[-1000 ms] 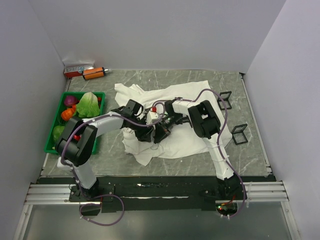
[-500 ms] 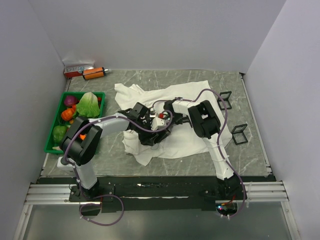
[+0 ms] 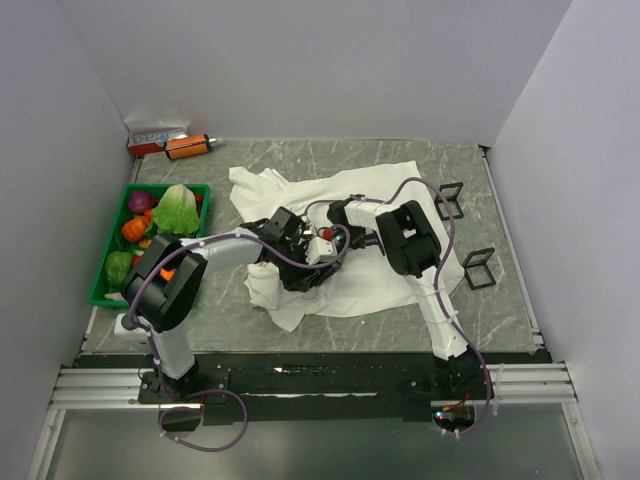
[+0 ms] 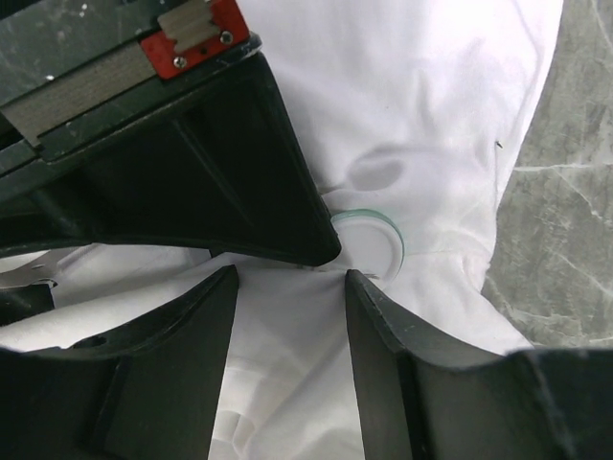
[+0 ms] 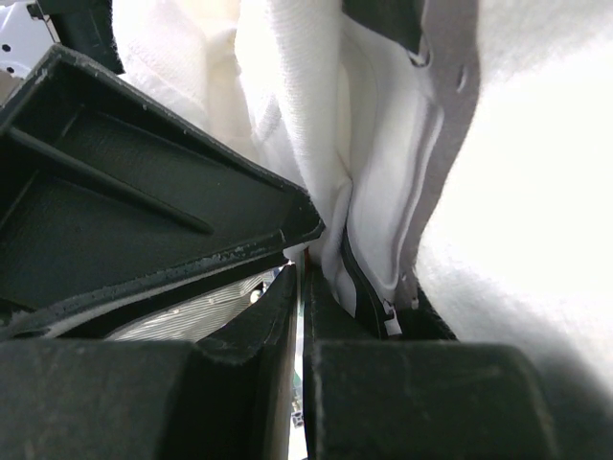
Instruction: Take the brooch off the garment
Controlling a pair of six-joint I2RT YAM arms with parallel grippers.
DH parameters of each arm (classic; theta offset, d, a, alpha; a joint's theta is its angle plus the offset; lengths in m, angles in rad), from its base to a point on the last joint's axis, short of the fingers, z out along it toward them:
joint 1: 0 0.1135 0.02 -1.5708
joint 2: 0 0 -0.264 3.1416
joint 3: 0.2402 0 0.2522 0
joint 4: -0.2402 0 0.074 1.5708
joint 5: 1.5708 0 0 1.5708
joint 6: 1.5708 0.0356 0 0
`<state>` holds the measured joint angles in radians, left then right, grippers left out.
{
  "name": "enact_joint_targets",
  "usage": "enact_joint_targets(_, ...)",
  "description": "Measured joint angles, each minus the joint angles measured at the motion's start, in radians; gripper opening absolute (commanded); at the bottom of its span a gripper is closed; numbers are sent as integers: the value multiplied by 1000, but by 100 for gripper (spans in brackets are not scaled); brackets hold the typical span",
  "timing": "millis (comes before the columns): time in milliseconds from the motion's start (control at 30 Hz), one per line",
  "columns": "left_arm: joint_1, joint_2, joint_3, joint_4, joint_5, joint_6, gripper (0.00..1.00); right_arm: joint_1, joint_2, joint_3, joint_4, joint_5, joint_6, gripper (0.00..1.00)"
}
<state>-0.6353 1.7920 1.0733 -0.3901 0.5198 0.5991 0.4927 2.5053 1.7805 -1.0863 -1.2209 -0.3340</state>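
1. site: a white garment [image 3: 400, 185] lies crumpled on the grey counter [image 3: 500, 200]. both arms reach into its middle, their tips almost meeting.
2. left gripper [image 4: 289, 280]: jaws released, standing about half apart just over the cloth, with only a bare fold in the gap.
3. right gripper [image 5: 297, 287]: jaws clenched to a thin slit. a fold of cloth runs alongside them, but i cannot tell whether cloth or anything else is nipped between them.
4. brooch: i cannot pick out an orange-gold piece in any view. the only hard item showing on the cloth is a small round white disc [image 4: 369, 244] with a pale green rim. i judge it may be part of the fastening, but this is unconfirmed.
5. governing relation: in the left wrist view the disc lies just ahead of the left jaws, offset toward the finger on the right of that view, and it sits against the tip of the right gripper. it is round, so it gives no long axis to line up on.
6. reach: both arms are about equally near. only the left has its jaws free to close, so i judge the next move falls to it: a short advance with a slight sideways shift.
7. risk: closing where the jaws stand would likely gather cloth only.
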Motion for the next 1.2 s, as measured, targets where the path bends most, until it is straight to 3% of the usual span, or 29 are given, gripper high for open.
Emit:
enact_joint_targets(367,-32,0,10,-1,-64,-19,52,-5,0,2,0,5,0,0)
enact_joint_targets(633,-25,-17,12,-13,-58,-23,60,-7,0,2,-2,4,-1,0)
enact_joint_targets(767,31,-81,34,-47,-7,-80,65,-8,-5,-5,7,5,5,0)
enact_joint_targets(1033,241,-220,47,10,64,-333,67,-15,-99,-94,107,117,97,0)
enact_joint_targets(1200,255,-209,38,19,89,-416,67,-10,-175,-101,152,254,139,0)
